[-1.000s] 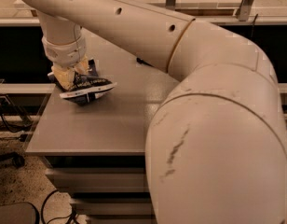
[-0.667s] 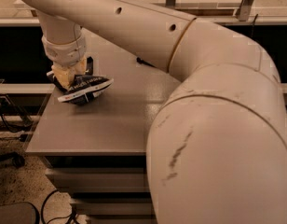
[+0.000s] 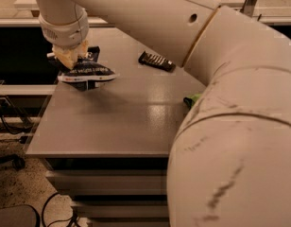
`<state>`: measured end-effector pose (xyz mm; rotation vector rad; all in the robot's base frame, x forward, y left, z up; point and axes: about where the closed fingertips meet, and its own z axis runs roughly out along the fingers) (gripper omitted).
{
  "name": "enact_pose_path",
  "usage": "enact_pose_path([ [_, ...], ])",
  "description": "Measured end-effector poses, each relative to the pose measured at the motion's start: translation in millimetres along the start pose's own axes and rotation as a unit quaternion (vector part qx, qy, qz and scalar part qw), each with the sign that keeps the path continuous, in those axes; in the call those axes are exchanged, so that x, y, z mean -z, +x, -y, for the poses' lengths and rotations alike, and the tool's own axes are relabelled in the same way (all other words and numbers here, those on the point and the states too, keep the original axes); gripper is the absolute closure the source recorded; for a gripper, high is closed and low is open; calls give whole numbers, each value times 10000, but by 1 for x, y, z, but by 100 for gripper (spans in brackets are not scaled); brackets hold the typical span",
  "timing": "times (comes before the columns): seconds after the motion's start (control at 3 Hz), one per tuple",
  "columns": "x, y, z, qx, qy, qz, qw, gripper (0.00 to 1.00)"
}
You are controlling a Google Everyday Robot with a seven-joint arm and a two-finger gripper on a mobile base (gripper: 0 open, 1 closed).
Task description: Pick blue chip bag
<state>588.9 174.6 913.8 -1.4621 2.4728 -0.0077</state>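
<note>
The blue chip bag (image 3: 87, 73) is a dark navy glossy bag with white lettering and a white strip along its lower edge. It hangs just above the far left part of the grey table (image 3: 122, 122). My gripper (image 3: 71, 59) comes down from the white arm at the upper left and is shut on the bag's top left part. The cream fingers (image 3: 66, 58) press on the bag. The arm fills the right side of the view and hides much of the table.
A small dark brown candy bar (image 3: 157, 61) lies on the table's far middle. A bit of the bright green snack bag (image 3: 192, 100) shows at the arm's edge on the right. The table's left edge drops to a floor with cables (image 3: 8, 122).
The gripper has risen with the bag in it, so the bag now hangs higher above the table. The arm has shifted and the candy bar and green bag now show.
</note>
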Motion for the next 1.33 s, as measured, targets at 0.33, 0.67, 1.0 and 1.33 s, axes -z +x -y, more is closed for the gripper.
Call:
enact_pose_path([
  [0.33, 33, -5, 4, 155, 169, 257, 9994, 100],
  [0.67, 55, -10, 6, 307, 251, 419, 9983, 100],
  [1.0, 66, -13, 6, 417, 265, 522, 9974, 100],
  [1.33, 69, -15, 7, 476, 227, 592, 9969, 100],
])
